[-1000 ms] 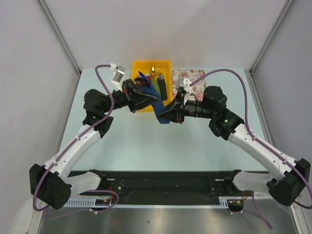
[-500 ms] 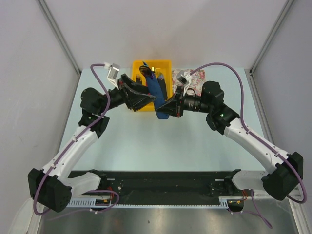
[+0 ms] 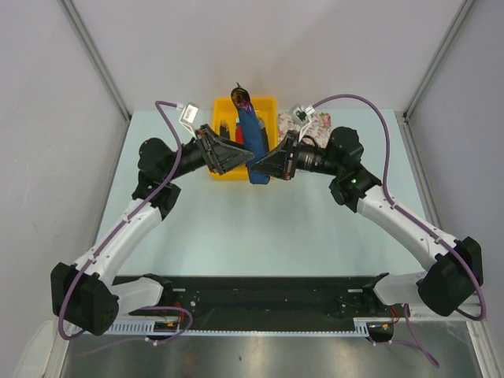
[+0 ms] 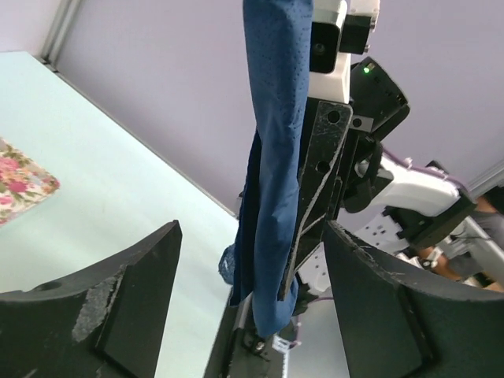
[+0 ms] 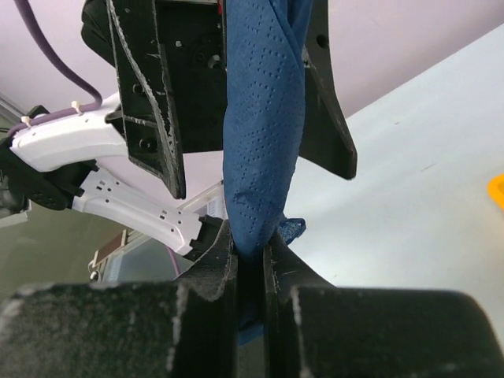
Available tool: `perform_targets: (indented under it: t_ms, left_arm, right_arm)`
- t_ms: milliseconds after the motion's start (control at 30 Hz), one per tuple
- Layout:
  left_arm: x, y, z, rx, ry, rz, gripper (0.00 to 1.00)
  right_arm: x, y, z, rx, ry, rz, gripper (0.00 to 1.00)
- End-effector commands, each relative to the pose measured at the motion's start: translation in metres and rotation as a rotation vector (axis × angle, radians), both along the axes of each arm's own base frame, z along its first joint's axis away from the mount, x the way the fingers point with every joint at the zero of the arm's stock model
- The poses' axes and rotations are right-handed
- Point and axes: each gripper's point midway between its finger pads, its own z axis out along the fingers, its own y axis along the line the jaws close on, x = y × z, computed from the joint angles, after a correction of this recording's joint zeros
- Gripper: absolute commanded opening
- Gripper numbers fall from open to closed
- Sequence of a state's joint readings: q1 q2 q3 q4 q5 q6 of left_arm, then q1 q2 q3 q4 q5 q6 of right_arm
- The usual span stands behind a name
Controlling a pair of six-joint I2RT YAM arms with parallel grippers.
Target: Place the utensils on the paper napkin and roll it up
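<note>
Paper napkin: the paper napkin (image 3: 253, 146) is rolled into a slim navy tube. It is held off the table over the near right part of the yellow bin (image 3: 223, 169), and its far end points away from the arms.
Right gripper: the right gripper (image 3: 264, 164) is pinched tight on the near end of the roll, and a little blue paper pokes out past the fingers.
Left gripper: the left gripper (image 3: 228, 153) is spread wide, one finger on each side of the roll, with neither touching it.
Utensils: of the utensils (image 3: 239, 96) only a dark end with a red glint shows, at the roll's far tip. The rest is hidden in the paper.
Edges and room: both grippers crowd the bin's near rim. The pale green table (image 3: 260, 228) lies bare between the bin and the arm bases.
Floral mat: the floral mat (image 3: 315, 122) lies just right of the bin, partly under the right arm.
Wrist views only: they show the napkin's dotted embossing and soft creases, and the scuffed black fingers.
Top view only: it shows the bin's contents, which are dark bundles too small to name.
</note>
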State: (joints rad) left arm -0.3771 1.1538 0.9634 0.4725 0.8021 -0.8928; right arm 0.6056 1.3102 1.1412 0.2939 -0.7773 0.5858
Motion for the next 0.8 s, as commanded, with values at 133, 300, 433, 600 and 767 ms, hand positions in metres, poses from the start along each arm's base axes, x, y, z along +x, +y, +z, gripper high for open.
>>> perform_targets:
  t_ms: [133,300,433,600,767]
  left_arm:
    - [0.000,-0.004,0.008,-0.090,0.079,-0.045,0.68]
    - [-0.001,-0.010,0.009,-0.109,0.089,-0.083,0.58]
    - [-0.003,-0.013,0.008,-0.119,0.092,-0.095,0.61]
    - [-0.003,-0.017,0.005,-0.120,0.106,-0.103,0.60]
    - [0.003,-0.019,0.003,-0.125,0.117,-0.093,0.47]
  right_arm:
    - [-0.001,-0.001,0.046,0.111,-0.098,0.004,0.00]
    - [0.006,0.000,0.047,0.115,-0.094,-0.013,0.00]
    - [0.010,0.000,0.047,0.118,-0.091,-0.020,0.00]
    - [0.018,-0.002,0.048,0.127,-0.073,-0.039,0.00]
    - [0.024,-0.003,0.047,0.128,-0.073,-0.046,0.00]
